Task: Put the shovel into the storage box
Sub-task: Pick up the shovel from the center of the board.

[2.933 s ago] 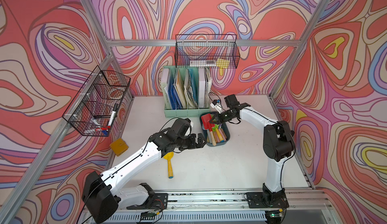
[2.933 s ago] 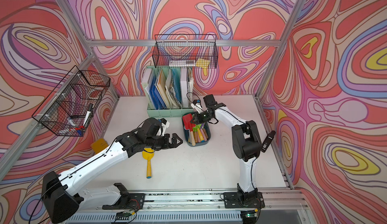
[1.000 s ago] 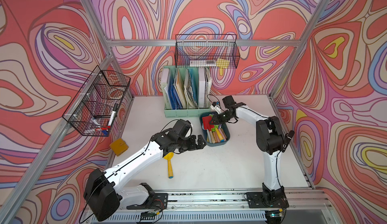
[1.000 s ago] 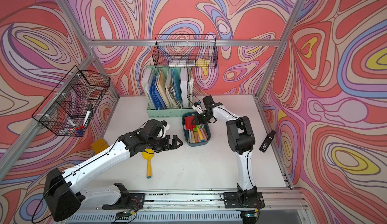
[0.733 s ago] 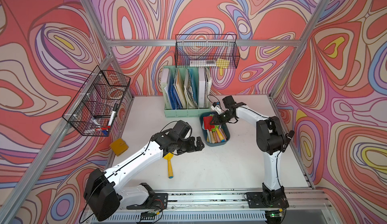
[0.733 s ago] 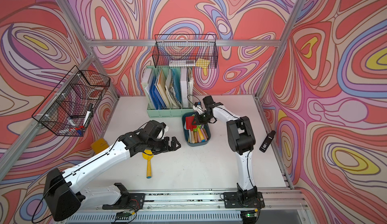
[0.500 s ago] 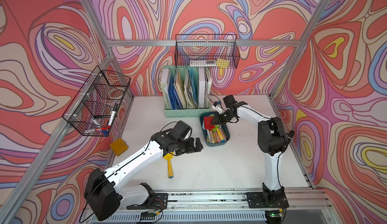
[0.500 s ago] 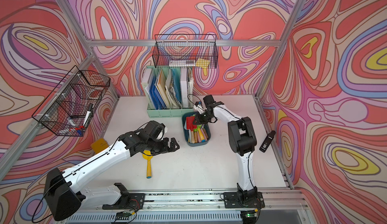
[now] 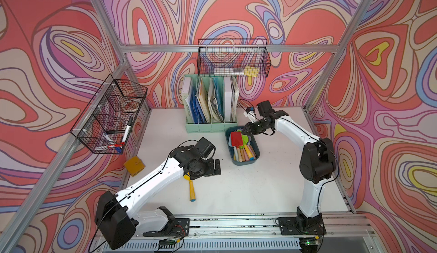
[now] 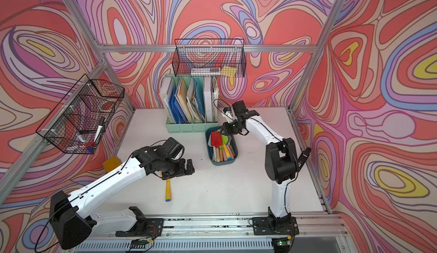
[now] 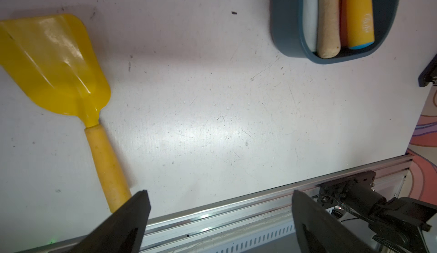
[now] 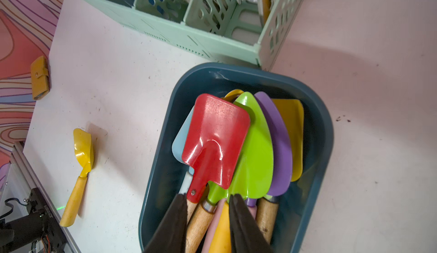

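Shovel [image 9: 192, 189] to fetch is the yellow one. It lies flat on the white table [image 9: 248, 192], well apart from the storage box [image 9: 246, 164] and on my left arm's side of it. Its long axis runs front to back, roughly parallel to the box. The blade points toward the back wall and is tucked under the left wrist in both top views, and the handle end points toward the front rail.

My left gripper [image 9: 216, 168] hangs above the table, jaws spread wide with nothing in them, aimed toward the box. The shovel therefore sits off to one side of the fingers, not between them. I judge I must bring the jaws over the handle and turn them across it.

My right gripper [image 12: 207, 196] is far from it, over the tool handles in the box, jaws partly apart. Whether it pinches one I cannot tell.

The shovel has a glossy yellow squared scoop and a matte yellow handle with a blue tip.
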Controlling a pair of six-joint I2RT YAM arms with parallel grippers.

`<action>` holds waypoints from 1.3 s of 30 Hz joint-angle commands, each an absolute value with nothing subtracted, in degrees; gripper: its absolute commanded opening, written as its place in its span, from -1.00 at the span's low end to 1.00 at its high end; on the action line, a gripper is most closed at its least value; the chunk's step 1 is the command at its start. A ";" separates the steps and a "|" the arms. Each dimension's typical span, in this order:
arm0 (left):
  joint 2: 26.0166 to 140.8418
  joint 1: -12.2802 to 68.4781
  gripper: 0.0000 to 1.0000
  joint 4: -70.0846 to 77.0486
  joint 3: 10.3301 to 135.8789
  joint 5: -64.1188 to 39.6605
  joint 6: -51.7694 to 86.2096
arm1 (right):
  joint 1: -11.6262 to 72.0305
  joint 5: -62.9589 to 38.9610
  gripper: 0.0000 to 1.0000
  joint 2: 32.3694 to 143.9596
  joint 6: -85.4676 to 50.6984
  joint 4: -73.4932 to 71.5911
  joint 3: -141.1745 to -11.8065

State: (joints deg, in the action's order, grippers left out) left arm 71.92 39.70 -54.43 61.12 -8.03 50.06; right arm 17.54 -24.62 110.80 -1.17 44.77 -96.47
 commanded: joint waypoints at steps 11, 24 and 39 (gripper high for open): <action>73.19 39.42 0.98 -64.24 50.67 -0.42 60.47 | 18.26 -22.76 -0.37 96.33 -6.12 43.54 -87.47; 73.02 36.83 0.89 -49.48 38.23 -2.54 63.95 | 21.30 -22.56 -0.39 94.11 -8.87 40.34 -81.14; 77.33 35.79 0.41 -46.76 37.40 -1.32 62.48 | 21.99 -21.76 -0.42 92.56 -10.46 39.30 -79.28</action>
State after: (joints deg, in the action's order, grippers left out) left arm 76.51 36.38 -47.05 38.02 -2.55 62.98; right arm 21.52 -22.41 94.21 -9.91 40.18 -80.18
